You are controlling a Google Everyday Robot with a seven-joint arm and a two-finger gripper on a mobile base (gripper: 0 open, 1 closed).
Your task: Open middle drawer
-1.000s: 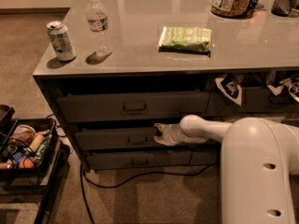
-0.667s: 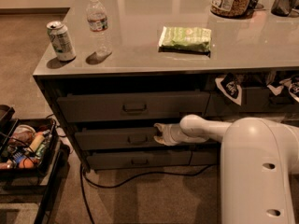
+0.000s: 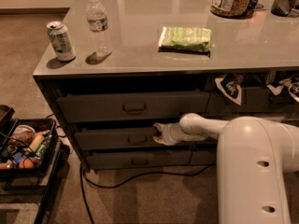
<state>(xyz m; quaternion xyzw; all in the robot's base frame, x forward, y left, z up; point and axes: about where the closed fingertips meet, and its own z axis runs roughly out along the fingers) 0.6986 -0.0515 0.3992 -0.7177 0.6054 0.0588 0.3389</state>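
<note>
Middle drawer [image 3: 105, 140] stretches to either side of its bar handle [image 3: 138, 137], barely out if at all. The gripper [image 3: 158, 133] sits just right of that handle; whether it is clamped, I cannot tell. Likely step: taking hold. Next needs a straight outward pull.

The gripper [image 3: 158, 133] is at the front of the middle drawer [image 3: 107, 139] (second of three stacked), just right of its bar handle [image 3: 137, 138].
</note>
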